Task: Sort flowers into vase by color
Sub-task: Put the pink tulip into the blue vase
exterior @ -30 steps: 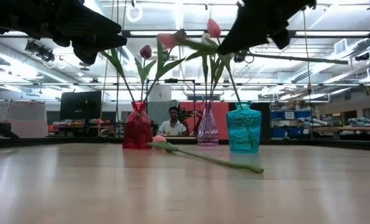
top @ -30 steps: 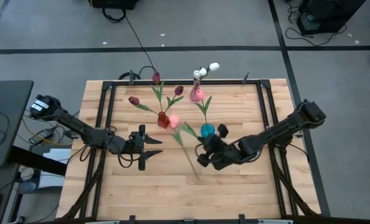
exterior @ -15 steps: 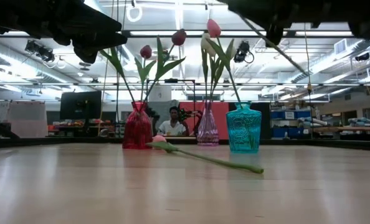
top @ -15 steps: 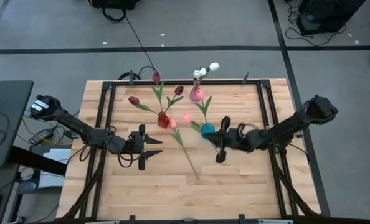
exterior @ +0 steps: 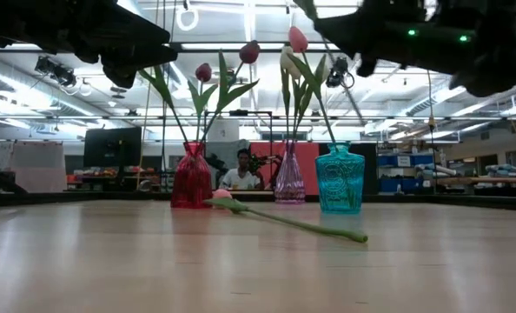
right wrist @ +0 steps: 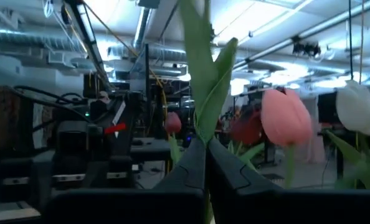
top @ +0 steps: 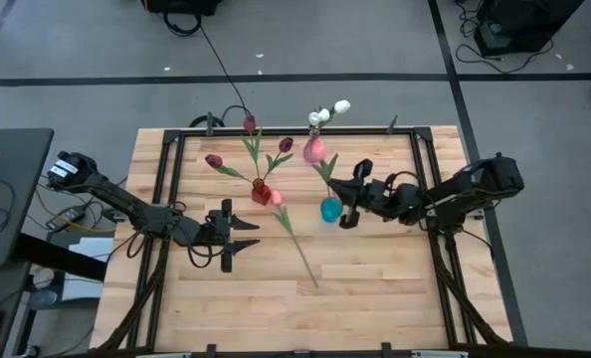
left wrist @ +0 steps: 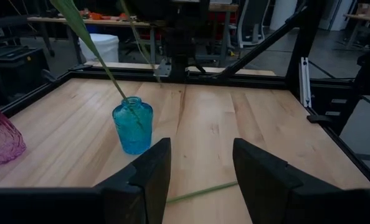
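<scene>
Now the right gripper [top: 347, 195], fingers clamped on a pink tulip's stem [right wrist: 205, 93], holds it in the air, still outside the teal vase [top: 330, 209]. Next: lower it into the vase. Another pink tulip [top: 294, 226] lies on the table [top: 375, 288]; the left gripper [top: 238, 237] waits open beside it.

Red vase [exterior: 191, 179], teal vase [exterior: 340, 180] with embossed pattern, clear pink-purple vase [exterior: 289, 181]. Tulips: maroon heads [top: 214, 160], pink head [top: 315, 149], white heads [top: 341, 105]. Stems green [exterior: 294, 223]. Table light wood [top: 375, 278], frame black [top: 172, 169].
</scene>
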`<state>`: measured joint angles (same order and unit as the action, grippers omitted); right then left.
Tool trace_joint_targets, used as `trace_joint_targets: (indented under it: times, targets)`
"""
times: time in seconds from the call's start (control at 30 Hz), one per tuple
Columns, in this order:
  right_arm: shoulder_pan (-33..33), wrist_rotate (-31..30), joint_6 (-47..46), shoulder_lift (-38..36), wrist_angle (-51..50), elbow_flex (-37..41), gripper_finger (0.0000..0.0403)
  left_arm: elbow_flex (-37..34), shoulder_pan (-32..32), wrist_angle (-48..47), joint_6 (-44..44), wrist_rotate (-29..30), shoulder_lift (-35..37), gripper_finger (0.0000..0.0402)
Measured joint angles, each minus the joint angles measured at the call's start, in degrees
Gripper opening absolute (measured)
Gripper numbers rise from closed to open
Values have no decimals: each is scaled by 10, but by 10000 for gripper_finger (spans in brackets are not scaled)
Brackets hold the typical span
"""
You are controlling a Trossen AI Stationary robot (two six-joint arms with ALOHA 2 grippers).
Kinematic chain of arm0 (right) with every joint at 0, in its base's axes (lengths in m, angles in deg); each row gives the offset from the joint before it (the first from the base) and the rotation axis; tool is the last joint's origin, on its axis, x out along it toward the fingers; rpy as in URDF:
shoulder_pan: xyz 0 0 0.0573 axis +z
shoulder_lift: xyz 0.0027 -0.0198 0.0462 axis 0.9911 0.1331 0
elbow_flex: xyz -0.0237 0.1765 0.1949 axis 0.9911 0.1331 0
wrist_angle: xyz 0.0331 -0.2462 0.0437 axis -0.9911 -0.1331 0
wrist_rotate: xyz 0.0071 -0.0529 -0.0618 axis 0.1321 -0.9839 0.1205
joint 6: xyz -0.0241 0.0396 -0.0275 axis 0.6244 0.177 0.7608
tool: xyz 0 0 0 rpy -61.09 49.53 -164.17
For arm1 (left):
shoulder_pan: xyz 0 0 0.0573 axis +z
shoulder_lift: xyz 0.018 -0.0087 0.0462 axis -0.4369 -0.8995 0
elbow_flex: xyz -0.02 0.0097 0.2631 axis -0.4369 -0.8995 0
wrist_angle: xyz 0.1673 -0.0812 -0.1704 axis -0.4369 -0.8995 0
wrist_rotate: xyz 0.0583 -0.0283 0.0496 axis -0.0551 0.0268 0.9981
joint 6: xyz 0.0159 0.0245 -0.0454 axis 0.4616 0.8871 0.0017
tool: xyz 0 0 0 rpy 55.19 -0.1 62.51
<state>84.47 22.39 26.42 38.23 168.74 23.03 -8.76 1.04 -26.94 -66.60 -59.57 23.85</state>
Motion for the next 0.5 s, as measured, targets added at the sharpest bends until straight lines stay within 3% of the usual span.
trace_joint_targets:
  times: [0.27, 0.5]
  targets:
    - [-3, -6, 111, 71, 1, -84, 12, 0, 0, -5, -1, 0, 0, 177]
    - [-1, -28, 156, 106, 0, -92, 12, 0, 0, -10, -2, 0, 0, 177]
